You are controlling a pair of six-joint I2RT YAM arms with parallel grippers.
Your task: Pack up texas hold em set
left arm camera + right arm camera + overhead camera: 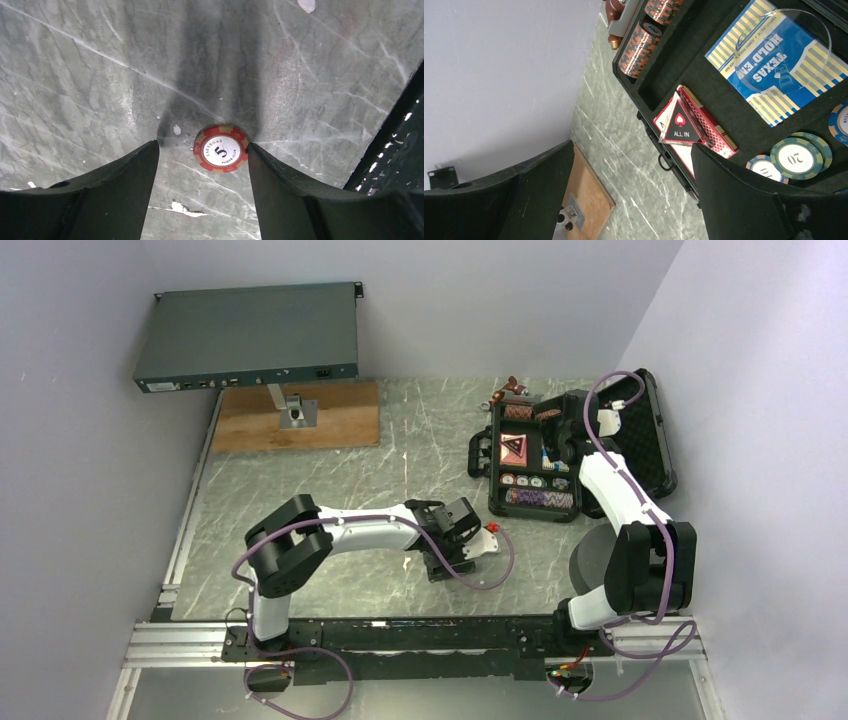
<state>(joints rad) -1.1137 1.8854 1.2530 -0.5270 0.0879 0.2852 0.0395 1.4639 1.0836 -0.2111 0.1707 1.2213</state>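
Near the front edge of the worktop (pixel 400 455), right of its middle, the left gripper (pixel 202 150) hangs low, jaws apart around a red Las Vegas 5 poker chip (pixel 220 148) lying flat. The right gripper (pixel 631 155), jaws likewise apart, hovers above the open chip case (pixel 657 440) by the far right corner.

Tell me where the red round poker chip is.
Left wrist view: the chip lies flat on the grey marble tabletop between the left pincer's open fingers.
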